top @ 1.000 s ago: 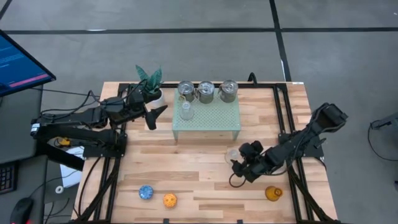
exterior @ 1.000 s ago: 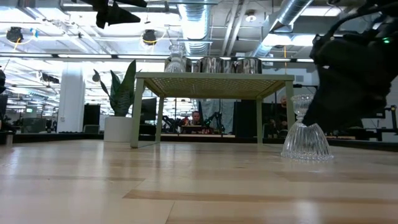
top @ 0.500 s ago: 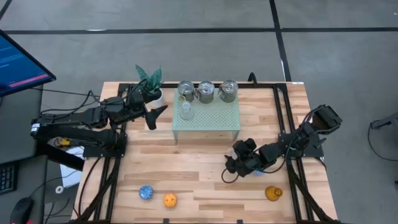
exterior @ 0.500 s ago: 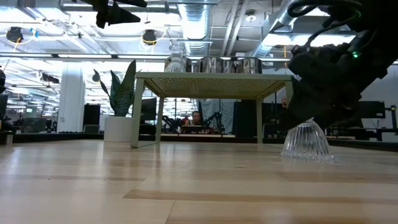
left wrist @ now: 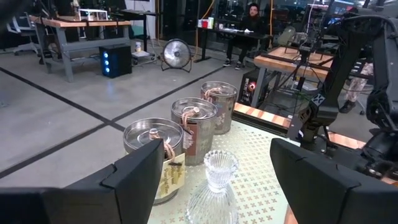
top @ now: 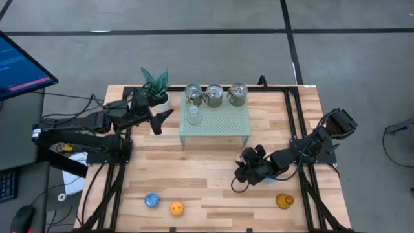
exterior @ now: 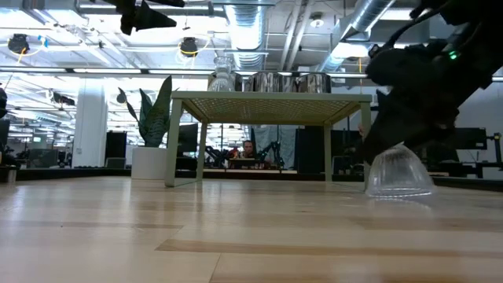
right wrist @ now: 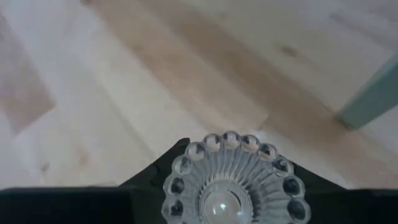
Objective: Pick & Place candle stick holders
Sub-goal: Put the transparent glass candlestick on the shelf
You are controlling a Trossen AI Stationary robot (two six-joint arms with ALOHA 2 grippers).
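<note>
Fingers of the right gripper (top: 244,171) clamp a clear glass holder (exterior: 398,170) on open tabletop; left fingers (left wrist: 140,177) spread apart.

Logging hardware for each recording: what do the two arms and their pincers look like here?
Both arms are dark, almost black, jointed segments. The left arm carries loose black cables along it; its pincer ends in two flat, tapering black fingers. The right arm looks the same, with a boxy block at its far joint and a black cable looping beside its pincer. A small green light glows on it in the low view.
</note>
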